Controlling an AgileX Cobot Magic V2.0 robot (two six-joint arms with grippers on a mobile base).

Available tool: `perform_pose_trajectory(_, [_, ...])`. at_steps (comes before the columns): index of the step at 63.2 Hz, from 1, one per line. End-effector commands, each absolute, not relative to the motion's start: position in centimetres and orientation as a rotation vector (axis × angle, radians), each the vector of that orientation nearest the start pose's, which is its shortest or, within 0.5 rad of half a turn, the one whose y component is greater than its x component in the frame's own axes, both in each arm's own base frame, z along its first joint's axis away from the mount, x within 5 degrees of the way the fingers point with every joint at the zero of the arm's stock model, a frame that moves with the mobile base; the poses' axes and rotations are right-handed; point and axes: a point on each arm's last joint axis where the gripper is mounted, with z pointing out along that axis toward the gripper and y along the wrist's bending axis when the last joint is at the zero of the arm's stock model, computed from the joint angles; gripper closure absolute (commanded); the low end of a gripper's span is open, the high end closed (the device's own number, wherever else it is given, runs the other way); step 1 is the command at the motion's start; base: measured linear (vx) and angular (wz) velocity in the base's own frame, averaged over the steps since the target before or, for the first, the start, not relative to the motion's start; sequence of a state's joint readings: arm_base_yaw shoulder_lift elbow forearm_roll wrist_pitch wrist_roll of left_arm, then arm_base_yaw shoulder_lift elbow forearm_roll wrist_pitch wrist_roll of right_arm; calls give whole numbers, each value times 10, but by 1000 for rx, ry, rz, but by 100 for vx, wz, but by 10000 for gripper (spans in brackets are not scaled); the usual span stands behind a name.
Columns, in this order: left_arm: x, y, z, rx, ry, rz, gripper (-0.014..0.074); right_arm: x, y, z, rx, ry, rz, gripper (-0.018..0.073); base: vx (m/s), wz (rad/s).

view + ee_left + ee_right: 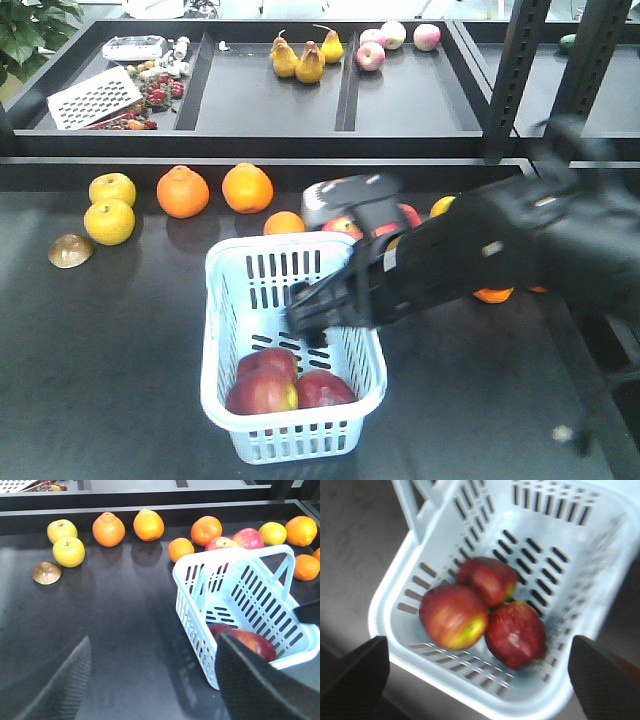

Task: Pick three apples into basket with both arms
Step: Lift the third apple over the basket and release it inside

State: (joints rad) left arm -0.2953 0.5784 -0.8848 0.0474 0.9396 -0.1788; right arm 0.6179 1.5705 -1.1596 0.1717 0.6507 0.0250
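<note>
While three apples lie touching in the near end of the basket, its long axis runs away from the robot, tilted slightly leftward. Above the basket hangs the right gripper, fingers spread wide, holding nothing. Left of the basket, the left gripper is likewise spread and empty.

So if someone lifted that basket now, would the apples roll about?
Probably a little. The three apples are round and lie loose, bunched at one end of the basket, so tilting would likely send them toward the bare end. That load probably makes it tip when lifted.
</note>
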Motion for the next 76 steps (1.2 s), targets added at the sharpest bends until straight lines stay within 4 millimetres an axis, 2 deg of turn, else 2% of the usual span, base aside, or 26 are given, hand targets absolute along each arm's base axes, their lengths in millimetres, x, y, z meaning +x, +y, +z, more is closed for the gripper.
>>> perform_pose_trajectory(1, [85,-22,389,120,2045,-243,94,267,175,308,-569,2444,393,-132,0,0])
perform_pose_trajectory(10, [85,-22,389,120,2045,-243,94,262,122,333,-465,2470,255,-98,0,0])
perform_pose_trajectory(20, [85,-22,389,120,2045,-243,94,241,68,363,-289,2463,176,-71,0,0])
perform_pose_trajectory(31, [85,-22,389,120,2045,-243,94,213,36,385,-199,2428,117,-64,0,0])
perform_pose_trajectory(39, [85,-22,389,120,2045,-243,94,194,24,394,-164,2427,86,-57,0,0])
perform_pose_trajectory(50, [85,-22,389,120,2045,-243,94,175,21,406,-159,2371,78,-50,0,0])
perform_pose_trajectory(76, [85,-22,389,120,2045,-243,94,160,19,417,-165,2289,66,-35,0,0])
